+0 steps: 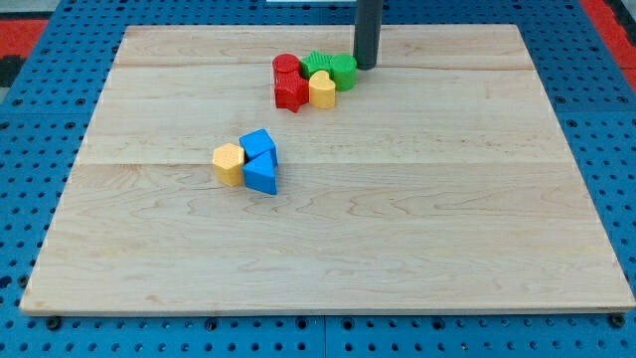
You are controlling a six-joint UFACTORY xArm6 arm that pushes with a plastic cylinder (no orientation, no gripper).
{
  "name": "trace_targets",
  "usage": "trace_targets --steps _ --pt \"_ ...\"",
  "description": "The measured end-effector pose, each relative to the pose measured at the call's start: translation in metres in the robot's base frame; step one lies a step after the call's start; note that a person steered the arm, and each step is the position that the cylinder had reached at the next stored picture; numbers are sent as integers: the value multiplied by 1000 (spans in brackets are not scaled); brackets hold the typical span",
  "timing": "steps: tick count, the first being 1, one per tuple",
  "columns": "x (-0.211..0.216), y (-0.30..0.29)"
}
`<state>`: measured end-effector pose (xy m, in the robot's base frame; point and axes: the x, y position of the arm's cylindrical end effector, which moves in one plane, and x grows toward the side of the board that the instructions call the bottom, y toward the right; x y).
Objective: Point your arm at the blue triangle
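In the camera view, we see a wooden board [397, 249] resting on a blue pegboard surface [40, 119]; the board carries two clusters of blocks. Near the view's top sit two red blocks [289, 84], a green block [318, 64] and a second green one [343, 71], and a yellow heart-like block [322, 89], all touching or just beside each other; their exact shapes are hard to make out. Toward the view's left of centre lies the blue triangle [262, 175], touching a blue cube [257, 144] above it and a yellow hexagonal block [229, 164] on its left.

Our rod comes down upright from the view's top edge, where its upper part is cut off. We have no claw, so nothing is held. My tip [366, 67] rests just beside the second green block, well apart from the blue triangle.
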<state>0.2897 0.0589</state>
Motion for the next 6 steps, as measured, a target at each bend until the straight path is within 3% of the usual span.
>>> trace_targets --steps 1,3,6 --pt "25 4" --pt "36 53" --pt "184 9"
